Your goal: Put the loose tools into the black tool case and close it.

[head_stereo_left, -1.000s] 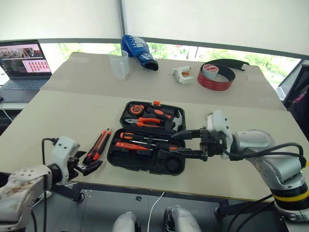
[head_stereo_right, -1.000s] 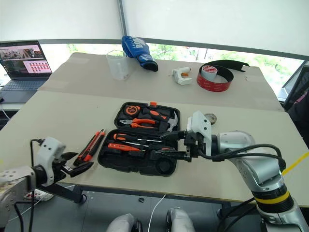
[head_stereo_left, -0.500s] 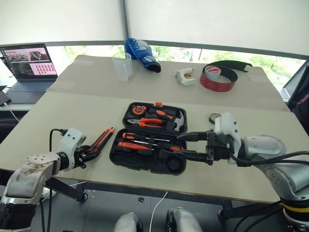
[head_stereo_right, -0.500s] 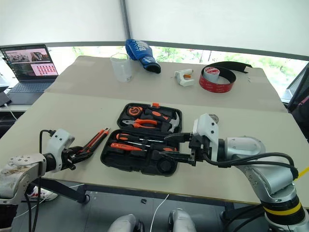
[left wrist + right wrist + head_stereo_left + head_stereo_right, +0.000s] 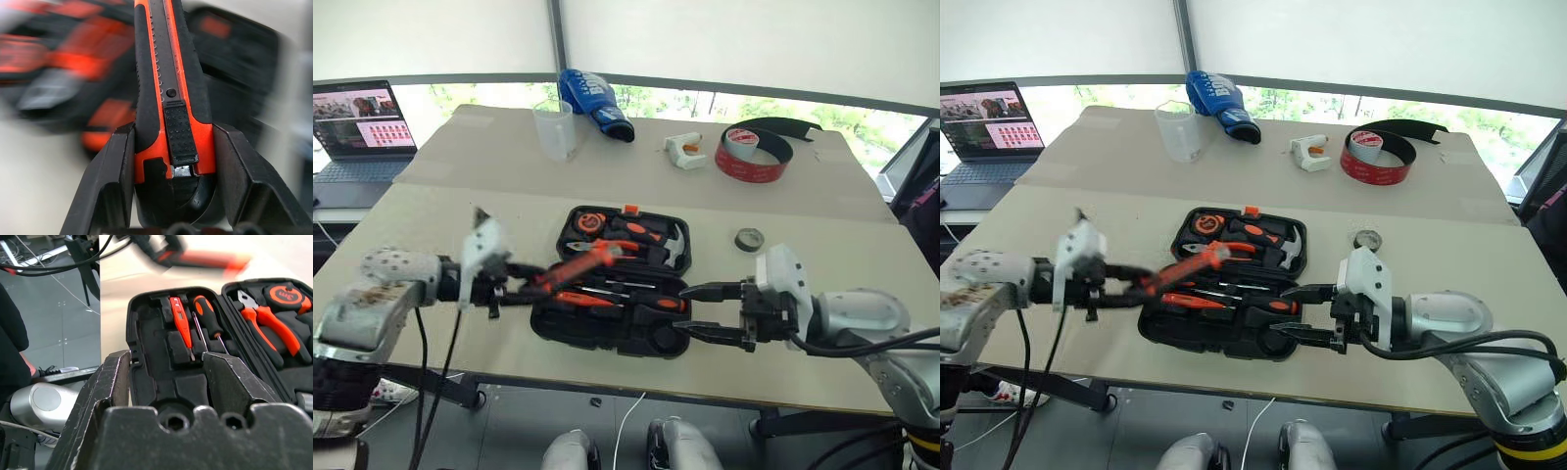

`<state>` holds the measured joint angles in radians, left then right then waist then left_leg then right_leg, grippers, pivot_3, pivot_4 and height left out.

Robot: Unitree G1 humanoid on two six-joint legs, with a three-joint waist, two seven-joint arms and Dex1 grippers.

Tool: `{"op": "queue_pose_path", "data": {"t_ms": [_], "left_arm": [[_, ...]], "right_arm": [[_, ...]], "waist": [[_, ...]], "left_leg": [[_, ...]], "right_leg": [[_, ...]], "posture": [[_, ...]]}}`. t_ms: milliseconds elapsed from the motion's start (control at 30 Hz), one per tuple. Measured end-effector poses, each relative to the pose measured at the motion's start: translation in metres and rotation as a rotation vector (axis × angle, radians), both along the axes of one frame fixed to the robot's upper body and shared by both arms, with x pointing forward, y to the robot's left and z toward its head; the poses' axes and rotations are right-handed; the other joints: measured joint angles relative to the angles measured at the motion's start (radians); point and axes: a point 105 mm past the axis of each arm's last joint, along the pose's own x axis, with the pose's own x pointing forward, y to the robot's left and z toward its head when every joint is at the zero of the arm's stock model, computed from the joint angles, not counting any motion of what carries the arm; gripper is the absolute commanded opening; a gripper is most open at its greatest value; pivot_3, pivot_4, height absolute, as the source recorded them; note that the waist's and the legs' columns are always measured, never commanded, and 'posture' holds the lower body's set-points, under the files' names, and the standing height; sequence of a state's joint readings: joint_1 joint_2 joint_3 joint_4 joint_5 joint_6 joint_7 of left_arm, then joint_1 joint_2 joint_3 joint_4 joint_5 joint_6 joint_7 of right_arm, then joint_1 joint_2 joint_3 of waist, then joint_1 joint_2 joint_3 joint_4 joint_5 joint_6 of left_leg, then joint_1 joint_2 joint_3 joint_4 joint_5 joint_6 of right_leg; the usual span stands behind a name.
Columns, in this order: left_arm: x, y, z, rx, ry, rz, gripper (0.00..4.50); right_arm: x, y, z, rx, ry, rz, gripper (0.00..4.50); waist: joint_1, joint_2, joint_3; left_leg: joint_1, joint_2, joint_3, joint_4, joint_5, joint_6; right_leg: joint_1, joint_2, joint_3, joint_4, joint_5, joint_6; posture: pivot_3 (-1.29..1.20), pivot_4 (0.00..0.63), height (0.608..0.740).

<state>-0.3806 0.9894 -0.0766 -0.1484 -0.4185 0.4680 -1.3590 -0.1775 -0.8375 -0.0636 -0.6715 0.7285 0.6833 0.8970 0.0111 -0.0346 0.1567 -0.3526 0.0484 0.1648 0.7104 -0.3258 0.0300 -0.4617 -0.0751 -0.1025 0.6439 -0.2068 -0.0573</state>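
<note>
The black tool case (image 5: 607, 338) lies open in the middle of the table, with pliers, a hammer and a tape measure in its far half. Orange-and-black screwdrivers (image 5: 205, 313) and a thin red screwdriver (image 5: 182, 323) sit in its near half. My left gripper (image 5: 514, 284) is shut on the orange-black utility knife (image 5: 573, 264), which hangs in the air over the case's left part; its fingers (image 5: 110, 186) clamp the knife's butt end (image 5: 168, 112). At the case's right front corner my right gripper (image 5: 700, 311) stands open and holds nothing. A small dark tape roll (image 5: 750, 238) lies on the table right of the case.
At the back of the table stand a clear plastic cup (image 5: 554, 130), a blue boxing glove, a white glue gun (image 5: 683, 150) and a big red-and-grey tape roll (image 5: 751, 154). A laptop (image 5: 357, 127) sits on a side table at far left. The table's front edge runs just below the case.
My left gripper closed on the utility knife, lifted it off the table and swung it right over the case. My right gripper stayed open and drew back slightly.
</note>
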Motion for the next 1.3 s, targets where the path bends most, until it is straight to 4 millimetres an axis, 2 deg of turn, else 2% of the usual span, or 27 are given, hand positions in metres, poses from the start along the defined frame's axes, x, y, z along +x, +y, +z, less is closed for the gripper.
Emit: {"op": "queue_pose_path", "data": {"t_ms": [33, 167, 267, 367, 533, 600, 633, 767, 1067, 1200, 1300], "left_arm": [[-0.001, 0.000, -0.004, 0.038, 0.004, -0.054, 1.78], [0.007, -0.002, -0.006, 0.102, -0.020, -0.170, 1.78], [0.011, -0.011, -0.009, 0.124, -0.041, -0.261, 1.78], [0.014, -0.018, -0.018, 0.150, -0.029, -0.329, 1.78], [0.024, -0.025, -0.019, 0.186, -0.042, -0.366, 1.78], [0.028, -0.027, -0.018, 0.186, -0.042, -0.363, 2.78], [0.029, -0.028, -0.017, 0.183, -0.036, -0.364, 2.95], [0.027, -0.032, -0.010, 0.165, -0.019, -0.378, 4.46], [0.028, -0.034, 0.007, 0.118, -0.002, -0.357, 4.46], [0.032, -0.040, 0.013, 0.074, -0.025, -0.337, 3.45], [0.032, -0.041, 0.007, 0.093, -0.051, -0.361, 2.46]], "right_arm": [[-0.001, 0.000, 0.000, -0.001, -0.002, -0.005, 3.30], [-0.004, -0.002, 0.000, -0.001, -0.015, -0.035, 3.30], [-0.004, -0.002, 0.000, -0.001, -0.023, -0.055, 3.30], [-0.005, -0.003, -0.002, -0.001, -0.022, -0.080, 3.30], [-0.004, -0.005, 0.000, 0.001, -0.040, -0.115, 3.30], [-0.003, -0.008, 0.000, 0.002, -0.044, -0.137, 3.30], [-0.003, -0.008, -0.001, 0.003, -0.044, -0.145, 3.30], [-0.003, -0.007, -0.001, 0.005, -0.051, -0.160, 3.30], [-0.002, -0.007, 0.000, 0.007, -0.056, -0.170, 3.30], [0.001, -0.007, 0.003, 0.008, -0.065, -0.164, 3.30], [0.002, -0.006, 0.005, 0.010, -0.073, -0.157, 3.30]], "waist": [[0.001, 0.000, 0.000], [0.004, 0.000, 0.000], [0.003, 0.000, 0.000], [0.001, 0.000, 0.000], [0.001, 0.000, 0.000], [0.002, -0.001, 0.000], [0.001, -0.001, 0.000], [-0.001, -0.001, 0.000], [0.001, -0.001, 0.000], [0.000, -0.001, 0.000], [-0.001, -0.001, 0.000]], "left_leg": [[0.000, 0.000, 0.000, 0.000, 0.000, 0.000], [0.000, 0.000, 0.000, 0.001, 0.000, 0.000], [0.000, 0.000, -0.001, 0.002, 0.000, 0.002], [0.000, -0.001, -0.001, 0.003, 0.000, 0.002], [-0.001, -0.001, -0.001, 0.003, 0.000, 0.003], [-0.001, -0.001, -0.001, 0.003, 0.000, 0.003], [-0.001, -0.001, -0.001, 0.004, 0.000, 0.003], [0.000, -0.001, -0.001, 0.004, 0.000, 0.003], [0.000, -0.001, -0.002, 0.005, 0.000, 0.003], [0.000, -0.001, -0.001, 0.005, 0.000, 0.003], [0.000, -0.001, -0.001, 0.005, 0.000, 0.003]], "right_leg": [[0.000, 0.000, 0.000, 0.000, -0.003, 0.004], [0.001, -0.001, 0.001, 0.001, -0.002, 0.006], [0.002, -0.001, 0.002, 0.000, -0.002, 0.006], [0.001, 0.001, 0.003, 0.000, -0.002, 0.006], [0.001, 0.001, 0.003, -0.001, -0.001, 0.004], [0.002, 0.001, 0.003, -0.001, -0.001, 0.005], [0.002, 0.001, 0.003, -0.001, -0.002, 0.006], [0.002, 0.001, 0.004, 0.000, -0.002, 0.007], [0.002, 0.001, 0.004, 0.001, -0.002, 0.007], [0.002, 0.001, 0.004, 0.001, -0.002, 0.007], [0.002, 0.001, 0.004, 0.001, -0.002, 0.007]], "posture": [[0.00, 0.150, 0.730], [0.00, 0.150, 0.730], [0.00, 0.150, 0.730], [0.00, 0.150, 0.730], [0.00, 0.150, 0.730], [0.00, 0.150, 0.730], [0.00, 0.150, 0.730], [0.00, 0.150, 0.730], [0.00, 0.150, 0.730], [0.00, 0.150, 0.730], [0.00, 0.150, 0.730]]}}
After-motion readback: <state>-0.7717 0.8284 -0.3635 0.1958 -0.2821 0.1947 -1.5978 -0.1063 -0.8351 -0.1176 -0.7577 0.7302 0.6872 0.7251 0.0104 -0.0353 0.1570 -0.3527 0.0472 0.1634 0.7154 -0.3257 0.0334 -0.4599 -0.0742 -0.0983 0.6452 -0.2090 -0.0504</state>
